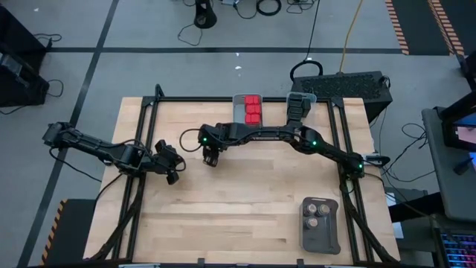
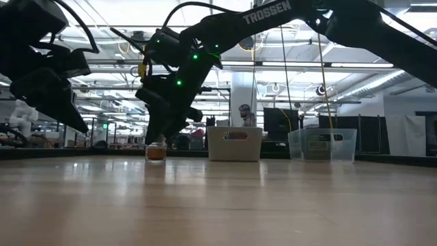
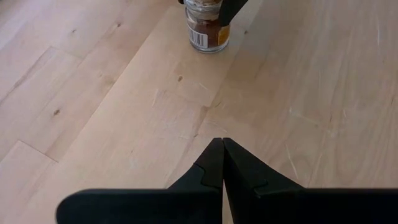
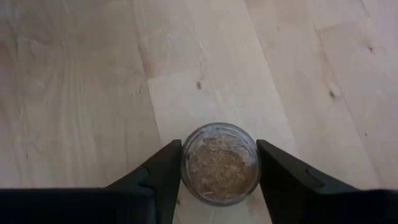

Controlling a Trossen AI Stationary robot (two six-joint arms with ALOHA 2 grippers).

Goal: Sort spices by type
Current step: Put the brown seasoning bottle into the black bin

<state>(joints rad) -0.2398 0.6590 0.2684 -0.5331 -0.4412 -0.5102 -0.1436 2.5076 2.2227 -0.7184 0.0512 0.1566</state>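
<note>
Round jar (image 4: pixel 220 163) upright on table — flanked by right pincer (image 4: pixel 219 168) fingers

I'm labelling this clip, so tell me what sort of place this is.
Probably a robotics lab or workshop in a big open hall. A wooden table sits on a black frame, cables lie on the grey floor, and ceiling strip lights run over benches behind.
</note>
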